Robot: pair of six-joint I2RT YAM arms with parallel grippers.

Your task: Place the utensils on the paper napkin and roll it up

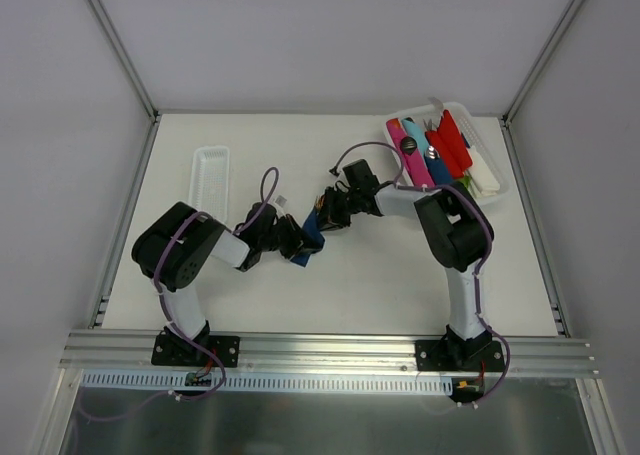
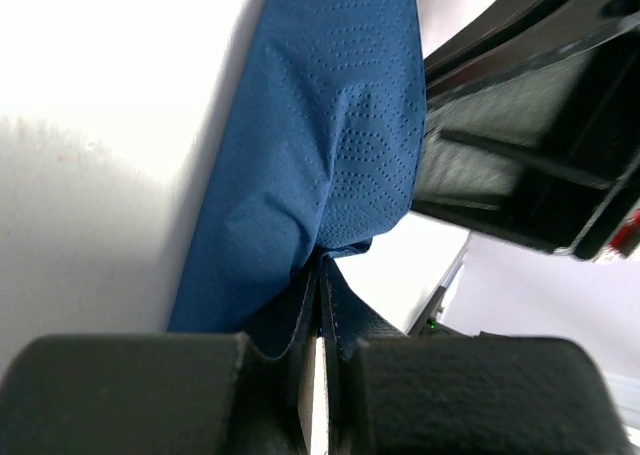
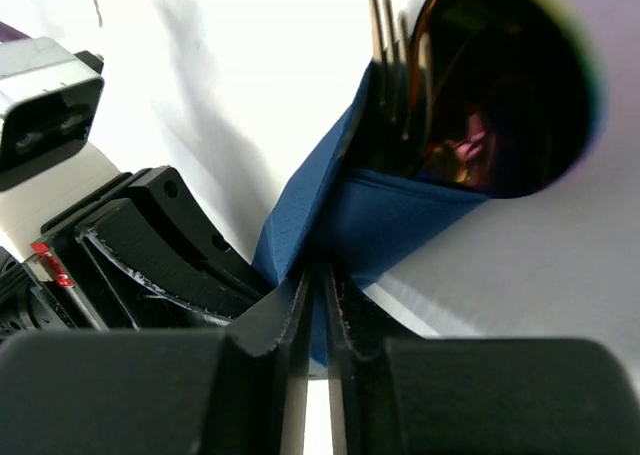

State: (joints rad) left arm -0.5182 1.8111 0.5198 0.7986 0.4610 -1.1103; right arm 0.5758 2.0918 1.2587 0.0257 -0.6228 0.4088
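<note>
Bright, even light is flooding the white bench in the overhead view, leaving only soft shadows. In the wrist views the bench is blowing out white while the near jaws are blurring darkly.

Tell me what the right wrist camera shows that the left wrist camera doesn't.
Only the right wrist view shows the utensils, a spoon bowl and fork tines poking out of the paper napkin. Only the left wrist view shows its dotted embossing close up. Both show it at that arm's own fingers: left gripper shut, right gripper opening.
</note>
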